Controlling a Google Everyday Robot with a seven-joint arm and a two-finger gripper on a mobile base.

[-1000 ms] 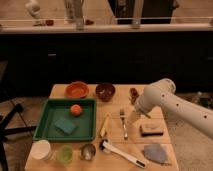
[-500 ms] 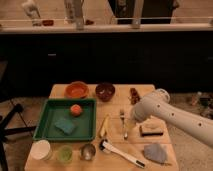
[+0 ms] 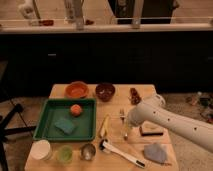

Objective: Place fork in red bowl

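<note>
Hanging over the table (image 3: 120,100), my gripper (image 3: 128,125) is right above the fork (image 3: 121,113), with its jaws apart and nothing between them. I count one fork, lying flat on the wood at 4 o'clock from the one red bowl (image 3: 76,90). One dark bowl (image 3: 105,91) stands just beside that, at its 3 o'clock. I judge the fork light, stiff and slippery, so I would pinch the thin handle across its middle.
</note>
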